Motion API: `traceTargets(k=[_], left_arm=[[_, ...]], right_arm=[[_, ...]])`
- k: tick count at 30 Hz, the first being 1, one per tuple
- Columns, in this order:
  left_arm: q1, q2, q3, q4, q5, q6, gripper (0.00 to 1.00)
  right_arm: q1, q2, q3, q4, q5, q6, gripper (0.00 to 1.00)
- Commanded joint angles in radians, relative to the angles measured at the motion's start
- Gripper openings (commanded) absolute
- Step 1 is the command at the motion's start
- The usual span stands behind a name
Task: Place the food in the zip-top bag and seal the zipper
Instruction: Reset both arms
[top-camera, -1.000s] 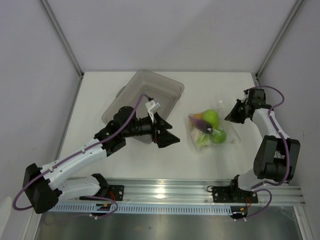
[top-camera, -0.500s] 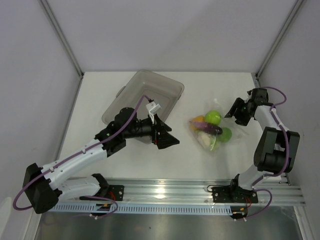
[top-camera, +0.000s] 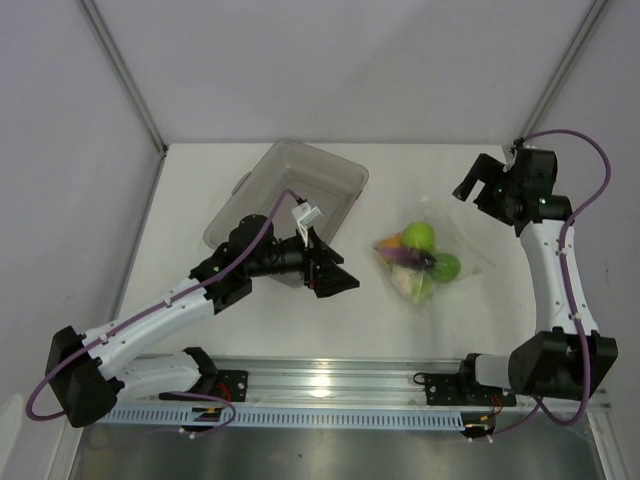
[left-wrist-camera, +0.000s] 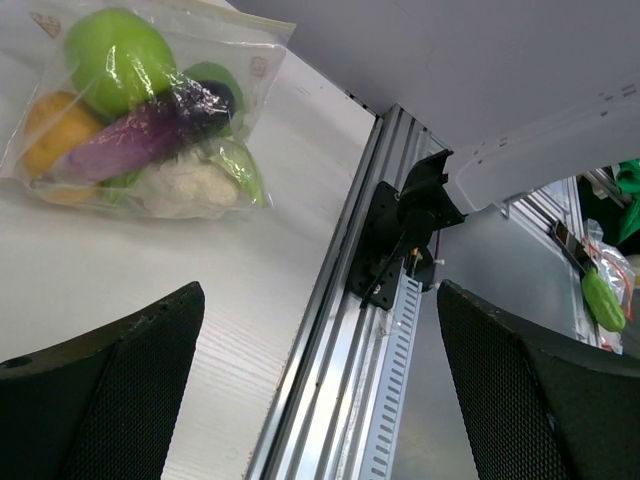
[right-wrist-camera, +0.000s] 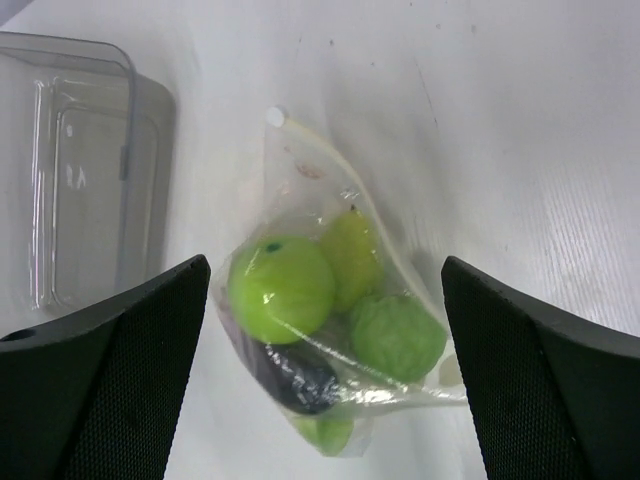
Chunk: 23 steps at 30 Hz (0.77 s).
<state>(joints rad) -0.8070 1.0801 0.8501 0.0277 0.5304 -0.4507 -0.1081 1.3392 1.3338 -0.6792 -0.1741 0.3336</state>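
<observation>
The zip-top bag (top-camera: 420, 262) lies flat on the white table, right of centre, with the food inside it. Through the plastic I see a round green fruit (right-wrist-camera: 280, 288), a paler green one (right-wrist-camera: 352, 258), a leafy green piece (right-wrist-camera: 398, 335) and the dark purple eggplant (right-wrist-camera: 290, 375). The left wrist view adds the orange fruit (left-wrist-camera: 52, 125) and the white cauliflower (left-wrist-camera: 185, 185). A thin zipper strip (right-wrist-camera: 370, 215) runs along one bag edge; whether it is sealed I cannot tell. My right gripper (top-camera: 478, 190) hovers open above the bag, apart from it. My left gripper (top-camera: 335, 275) stands open left of the bag, holding nothing.
A grey translucent tray (top-camera: 300, 175) sits at the back left, partly under my left arm, and shows at the left edge (right-wrist-camera: 80, 170) of the right wrist view. An aluminium rail (top-camera: 330, 385) runs along the table's near edge. Grey walls enclose the table.
My right gripper has opened and let go of the bag, then lifted away towards the back right. The bag has settled on the table. The left arm has not moved.
</observation>
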Motion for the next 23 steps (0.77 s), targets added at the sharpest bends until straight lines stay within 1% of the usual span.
traceTargets(k=[1,2,3,4,5,6,8,9,12,13,15,17,19,20,22,23], left_arm=[[-0.006,-0.003,-0.005,0.023,0.008,-0.039,0.99],[-0.006,-0.003,-0.011,0.026,0.008,-0.045,1.0],[-0.006,-0.008,-0.014,0.031,0.002,-0.052,0.99],[-0.006,-0.011,-0.02,0.031,-0.001,-0.071,0.99],[-0.006,-0.011,-0.028,0.031,-0.006,-0.08,0.99],[-0.006,-0.016,-0.031,0.031,-0.013,-0.088,1.0],[-0.006,-0.023,-0.051,0.043,-0.02,-0.12,0.99],[-0.006,-0.034,-0.06,0.049,-0.033,-0.149,0.99],[-0.006,-0.058,-0.101,0.066,-0.068,-0.196,1.0],[-0.006,-0.077,-0.124,0.08,-0.076,-0.232,1.0],[-0.006,-0.1,-0.172,0.1,-0.093,-0.278,1.0],[-0.006,-0.133,-0.195,0.118,-0.104,-0.307,1.0],[-0.006,-0.158,-0.249,0.138,-0.116,-0.347,0.99],[-0.006,-0.181,-0.291,0.164,-0.116,-0.362,0.99],[-0.006,-0.198,-0.324,0.202,-0.093,-0.401,0.99],[-0.006,-0.213,-0.359,0.239,-0.069,-0.417,1.0]], right_arm=[[0.065,-0.057,0.002,-0.138,0.114,0.045,0.99],[0.091,-0.069,-0.008,-0.138,0.133,0.054,0.99],[0.164,-0.084,-0.018,-0.167,0.157,0.083,0.99],[0.203,-0.097,-0.031,-0.189,0.239,0.106,0.99],[0.244,-0.125,-0.041,-0.204,0.27,0.131,0.99],[0.342,-0.141,-0.05,-0.229,0.292,0.177,0.99],[0.456,-0.193,-0.083,-0.25,0.372,0.238,1.0],[0.575,-0.212,-0.096,-0.264,0.401,0.298,0.99],[0.737,-0.273,-0.148,-0.289,0.507,0.389,0.99],[0.824,-0.284,-0.16,-0.293,0.545,0.436,1.0],[0.892,-0.307,-0.2,-0.335,0.594,0.496,0.99],[0.977,-0.322,-0.237,-0.344,0.648,0.562,0.99],[1.034,-0.365,-0.303,-0.338,0.683,0.611,1.0],[1.097,-0.385,-0.355,-0.32,0.714,0.652,1.0],[1.156,-0.448,-0.415,-0.295,0.74,0.699,1.0],[1.191,-0.472,-0.444,-0.237,0.742,0.7,0.99]])
